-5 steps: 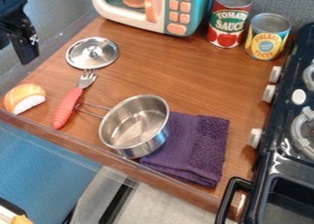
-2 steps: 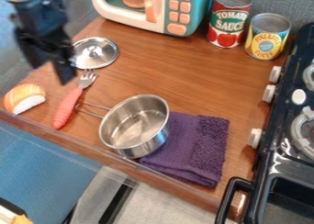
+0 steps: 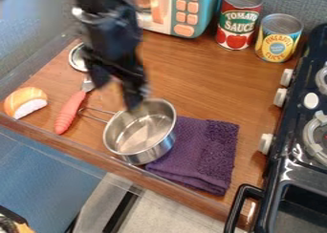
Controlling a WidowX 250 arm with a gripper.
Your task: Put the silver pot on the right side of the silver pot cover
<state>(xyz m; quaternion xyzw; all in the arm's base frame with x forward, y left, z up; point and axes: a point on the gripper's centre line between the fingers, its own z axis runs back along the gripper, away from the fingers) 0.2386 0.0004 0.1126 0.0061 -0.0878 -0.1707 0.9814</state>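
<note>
Hangs with claw [image 3: 116, 93] spread and empty near the silver pot [image 3: 139, 132], probably to grasp it for setting right of the cover [image 3: 77, 60].

Toy kitchen with stove [image 3: 308, 146]

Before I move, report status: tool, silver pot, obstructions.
Tool open, nothing gripped. Silver pot upright at the purple towel's edge, tool above its handle side. Red-handled fork by the pot's handle, possible snag.
</note>
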